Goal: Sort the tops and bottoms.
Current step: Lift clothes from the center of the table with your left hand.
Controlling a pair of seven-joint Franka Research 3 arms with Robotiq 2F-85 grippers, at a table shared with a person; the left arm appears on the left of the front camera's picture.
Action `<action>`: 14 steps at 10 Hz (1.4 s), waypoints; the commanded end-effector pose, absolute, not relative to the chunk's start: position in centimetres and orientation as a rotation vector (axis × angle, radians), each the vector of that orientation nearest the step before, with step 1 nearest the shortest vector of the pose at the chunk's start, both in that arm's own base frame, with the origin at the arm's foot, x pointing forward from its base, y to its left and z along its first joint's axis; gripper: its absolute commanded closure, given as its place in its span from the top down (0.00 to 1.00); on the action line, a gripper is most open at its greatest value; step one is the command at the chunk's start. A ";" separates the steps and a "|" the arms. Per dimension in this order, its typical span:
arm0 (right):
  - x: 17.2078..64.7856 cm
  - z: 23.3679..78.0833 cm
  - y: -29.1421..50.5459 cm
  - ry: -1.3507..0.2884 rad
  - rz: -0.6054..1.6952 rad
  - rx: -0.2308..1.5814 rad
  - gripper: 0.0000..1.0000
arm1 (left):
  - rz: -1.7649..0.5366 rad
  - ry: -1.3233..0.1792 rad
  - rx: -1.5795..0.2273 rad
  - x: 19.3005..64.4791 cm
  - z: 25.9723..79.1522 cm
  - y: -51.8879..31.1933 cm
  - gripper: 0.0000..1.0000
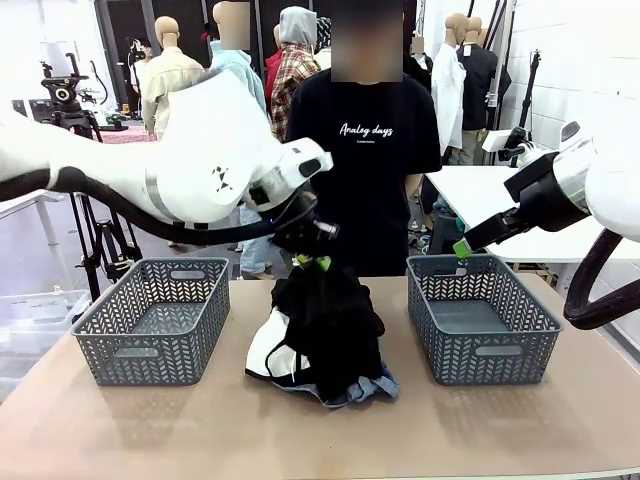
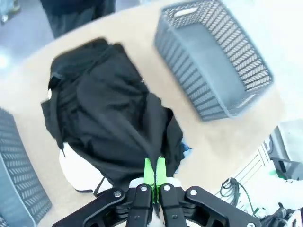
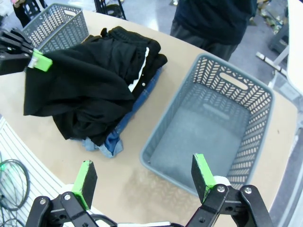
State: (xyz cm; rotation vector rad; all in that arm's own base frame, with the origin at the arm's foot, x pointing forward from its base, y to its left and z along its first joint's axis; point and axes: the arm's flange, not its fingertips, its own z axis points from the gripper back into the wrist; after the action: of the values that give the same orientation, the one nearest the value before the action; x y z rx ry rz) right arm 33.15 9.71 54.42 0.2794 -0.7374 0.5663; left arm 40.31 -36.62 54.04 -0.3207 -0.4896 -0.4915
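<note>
Pinching a black garment (image 1: 325, 310) between pressed-together jaws, the left gripper (image 1: 322, 263) hangs over the pile (image 1: 285, 362), midway between the left basket (image 1: 150, 352) and right basket (image 1: 480, 352). The garment drapes straight down from it. The right gripper (image 1: 462, 248) stands spread above the right basket.

Light: bright, even, from overhead.
Shadows: soft, short, under the baskets (image 1: 150, 350) and black cloth (image 1: 325, 310) on the table (image 1: 300, 430).
Glare: left wrist view washed pale from 1 to 4 o'clock.
Blur: left wrist view slightly soft on the cloth and table; front and right wrist views sharp.
Distortion: right wrist view bows the table edge at 8 o'clock.
Detail: black cloth shows few folds.
</note>
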 end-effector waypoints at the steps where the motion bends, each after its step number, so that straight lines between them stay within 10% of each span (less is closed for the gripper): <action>1: 33.3 54.3 9.8 -0.737 0.561 0.301 1.00 | -0.561 -0.615 -0.292 40.4 55.8 -36.5 0.00; 7: 33.3 54.3 9.8 -0.737 0.561 0.301 1.00 | -0.504 -0.539 -0.308 40.0 54.6 -36.9 0.00; 14: 33.3 54.3 9.8 -0.737 0.561 0.301 1.00 | -0.713 -0.792 -0.075 38.7 72.6 -44.1 0.00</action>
State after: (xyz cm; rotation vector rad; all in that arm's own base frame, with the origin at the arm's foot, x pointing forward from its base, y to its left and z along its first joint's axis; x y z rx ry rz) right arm 33.15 9.71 54.42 0.2789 -0.7374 0.5661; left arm 37.81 -42.44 72.51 -0.0983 -0.7866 -0.7226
